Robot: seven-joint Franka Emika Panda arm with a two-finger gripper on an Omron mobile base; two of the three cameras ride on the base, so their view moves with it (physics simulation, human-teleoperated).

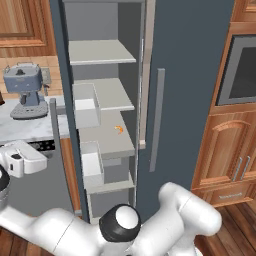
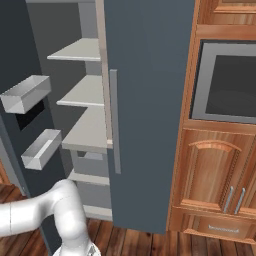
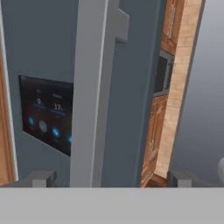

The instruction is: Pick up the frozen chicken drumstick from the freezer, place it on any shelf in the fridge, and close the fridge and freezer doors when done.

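The freezer (image 1: pixel 100 100) stands open, and its door (image 2: pixel 15 60) is swung out to the left. Its pale shelves (image 1: pixel 100 51) are bare except for a tiny orange curled piece (image 1: pixel 119 129) on the third board. The frozen chicken drumstick is out of view. The fridge door (image 1: pixel 195 75) to the right is closed. My gripper (image 3: pixel 110 177) is open at the outer face of the freezer door. The door's long grey handle (image 3: pixel 89 87) stands between the fingertips, nearer the left one. The black dispenser panel (image 3: pixel 46 116) lies just left of the handle.
Two grey bins (image 2: pixel 25 92) hang on the inside of the freezer door. A coffee machine (image 1: pixel 24 85) sits on the marble counter (image 1: pixel 25 127) to the left. A wall oven (image 2: pixel 227 82) and wooden cabinets (image 2: pixel 215 170) flank the unit on the right.
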